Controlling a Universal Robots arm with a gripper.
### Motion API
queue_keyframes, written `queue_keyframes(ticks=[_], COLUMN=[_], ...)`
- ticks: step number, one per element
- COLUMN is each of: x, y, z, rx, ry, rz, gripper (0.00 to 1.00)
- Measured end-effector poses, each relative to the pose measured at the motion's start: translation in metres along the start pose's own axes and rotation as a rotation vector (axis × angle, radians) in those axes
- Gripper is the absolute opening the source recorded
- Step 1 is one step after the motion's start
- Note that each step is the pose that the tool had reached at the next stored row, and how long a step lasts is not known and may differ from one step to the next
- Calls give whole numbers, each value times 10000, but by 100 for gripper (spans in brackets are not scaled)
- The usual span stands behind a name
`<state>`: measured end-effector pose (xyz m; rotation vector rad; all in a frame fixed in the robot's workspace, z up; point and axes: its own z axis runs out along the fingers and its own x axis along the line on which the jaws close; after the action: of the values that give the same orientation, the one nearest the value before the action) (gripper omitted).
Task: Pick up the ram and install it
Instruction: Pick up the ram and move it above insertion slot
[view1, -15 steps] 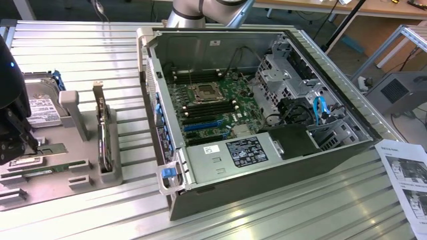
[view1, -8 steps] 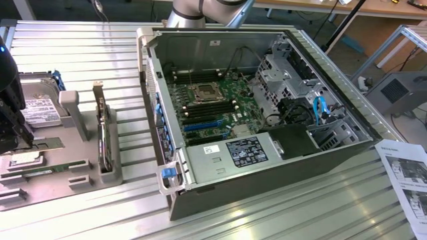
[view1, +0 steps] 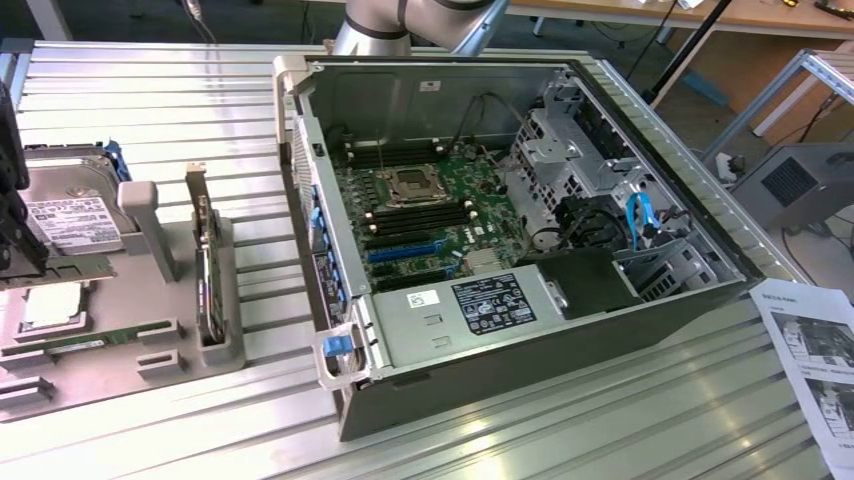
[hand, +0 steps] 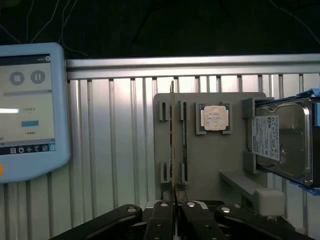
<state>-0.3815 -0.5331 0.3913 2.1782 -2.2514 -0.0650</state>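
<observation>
The ram (hand: 172, 140) is a thin green stick seen edge-on, held above the grey holder (hand: 210, 160). My gripper (hand: 175, 212) is shut on its near end, with the black fingers (hand: 161, 220) pressed to either side. A second stick (hand: 184, 135) sits in a slot below it. In the exterior view a green ram stick (view1: 94, 343) lies along the holder (view1: 120, 385) at the far left. The open computer case (view1: 507, 230) shows its motherboard with long black slots (view1: 420, 215) and a blue slot (view1: 400, 250).
On the holder sit a square silver processor (hand: 215, 118) and a hard drive (hand: 282, 140). A white-and-blue touchscreen pendant (hand: 30, 110) lies beside it on the ribbed metal table (hand: 125, 150). Printed sheets (view1: 814, 370) lie at the exterior view's right.
</observation>
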Motion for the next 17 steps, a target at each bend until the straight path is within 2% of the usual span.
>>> queue_keyframes(ticks=[3, 10, 17], x=[-3, -8, -8], y=[5, 13, 8], z=[-132, -345, -356], rx=[0, 1, -2], ry=[0, -1, 1], rz=[0, 0, -1], gripper=[13, 13, 13])
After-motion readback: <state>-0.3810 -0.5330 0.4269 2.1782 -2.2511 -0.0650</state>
